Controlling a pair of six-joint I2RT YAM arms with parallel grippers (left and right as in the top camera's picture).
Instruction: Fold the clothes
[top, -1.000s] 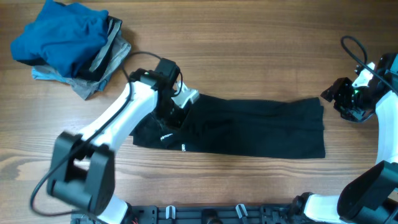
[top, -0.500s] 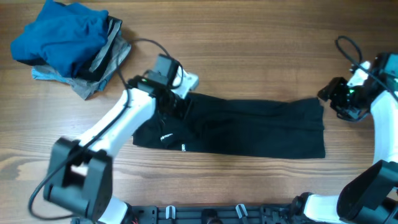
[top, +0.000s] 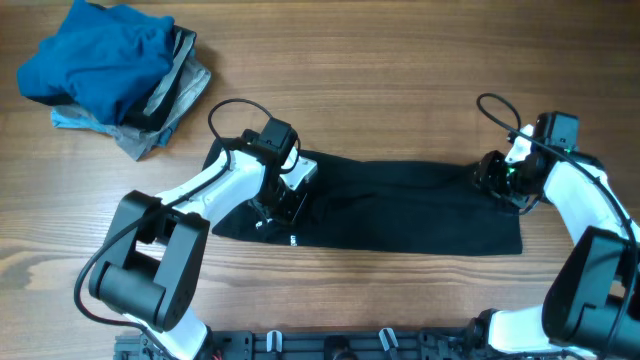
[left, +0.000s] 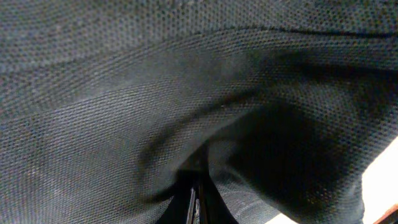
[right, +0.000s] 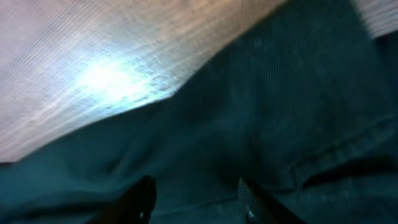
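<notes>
The black T-shirt lies as a long folded strip across the table, with a small white tag near its left front edge. My left gripper is down on the shirt's left end; in the left wrist view its fingers are pressed together with black fabric bunched around them. My right gripper is low over the shirt's right back corner; in the right wrist view its fingers are apart just above the dark cloth.
A pile with a bright blue garment on grey garments sits at the back left. The wooden table surrounds the shirt. Cables loop from both arms.
The left gripper came down and forward onto the shirt's left end and stayed shut. The right arm swung left from off the shirt to over its right back corner.
</notes>
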